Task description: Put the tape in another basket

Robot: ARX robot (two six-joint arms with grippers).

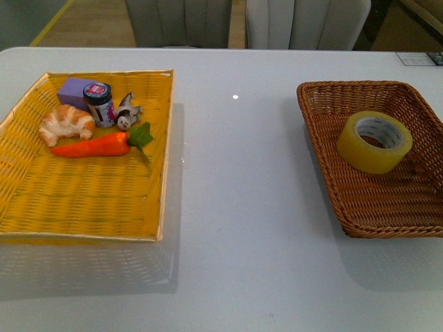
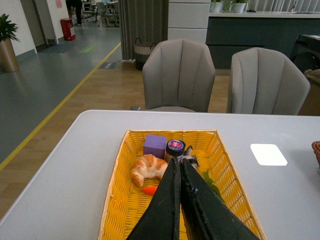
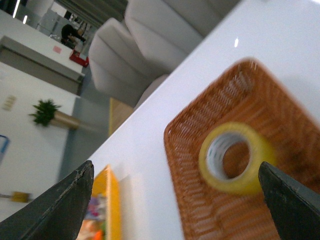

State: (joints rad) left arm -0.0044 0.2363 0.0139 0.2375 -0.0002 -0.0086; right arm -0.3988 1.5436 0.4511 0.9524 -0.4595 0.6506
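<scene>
The tape (image 1: 374, 141), a yellowish roll with a white core, lies tilted in the dark brown wicker basket (image 1: 325, 104) at the right of the table. It also shows in the right wrist view (image 3: 234, 158), inside the basket (image 3: 190, 195). My right gripper (image 3: 176, 172) is open wide and hangs above the basket, with the tape between its fingers in that view; it holds nothing. My left gripper (image 2: 178, 165) is shut and empty above the yellow tray (image 2: 116, 200). Neither arm shows in the front view.
The bright yellow woven tray (image 1: 83, 207) at the left holds a carrot (image 1: 93, 146), a croissant (image 1: 66, 123), a small jar (image 1: 100, 104), a purple block (image 1: 73, 93) and a small figure (image 1: 127, 111). Two grey chairs (image 2: 180, 75) stand behind the table.
</scene>
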